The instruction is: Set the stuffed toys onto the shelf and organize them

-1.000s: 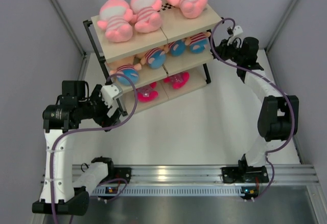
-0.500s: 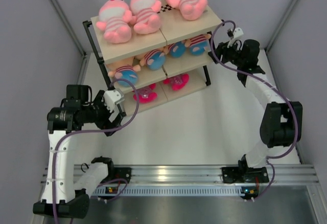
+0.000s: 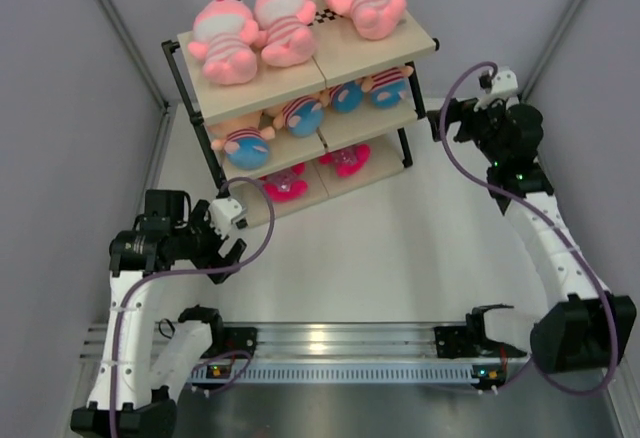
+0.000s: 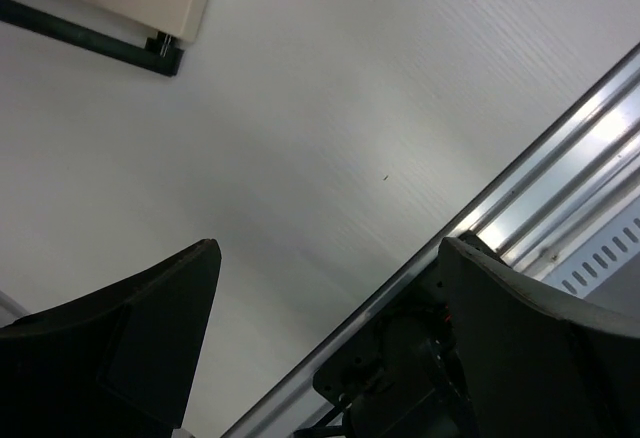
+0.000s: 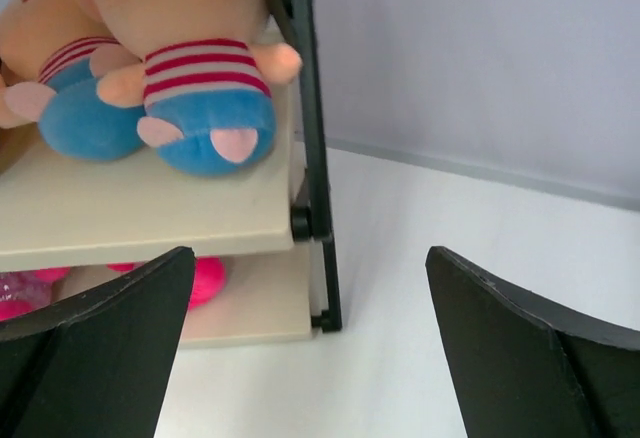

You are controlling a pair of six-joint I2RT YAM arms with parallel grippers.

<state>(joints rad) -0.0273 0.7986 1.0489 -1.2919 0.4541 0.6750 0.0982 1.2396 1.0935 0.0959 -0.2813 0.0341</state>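
The shelf [image 3: 372, 50] stands at the back of the table. Three pink stuffed toys [image 3: 284, 22] lie side by side on its top board. Several boy dolls [image 3: 300, 114] with blue bottoms lie on the middle board, and two of them [image 5: 204, 90] show in the right wrist view. My right gripper [image 3: 452, 123] [image 5: 310, 254] hangs open and empty, just off the shelf's right end and level with the middle board [image 5: 150, 208]. My left gripper [image 3: 234, 235] [image 4: 328, 248] is open and empty too, low over the table in front of the shelf's left corner [image 4: 160, 18].
Small magenta items [image 3: 286, 186] lie on the bottom board. The black corner post [image 5: 312, 148] of the shelf stands right in front of my right gripper. A metal rail [image 3: 330, 340] runs along the near edge, and grey walls close in on both sides.
My right gripper opened and drew back to the right, away from the middle board. My left arm sank toward the table, its jaws still wide.
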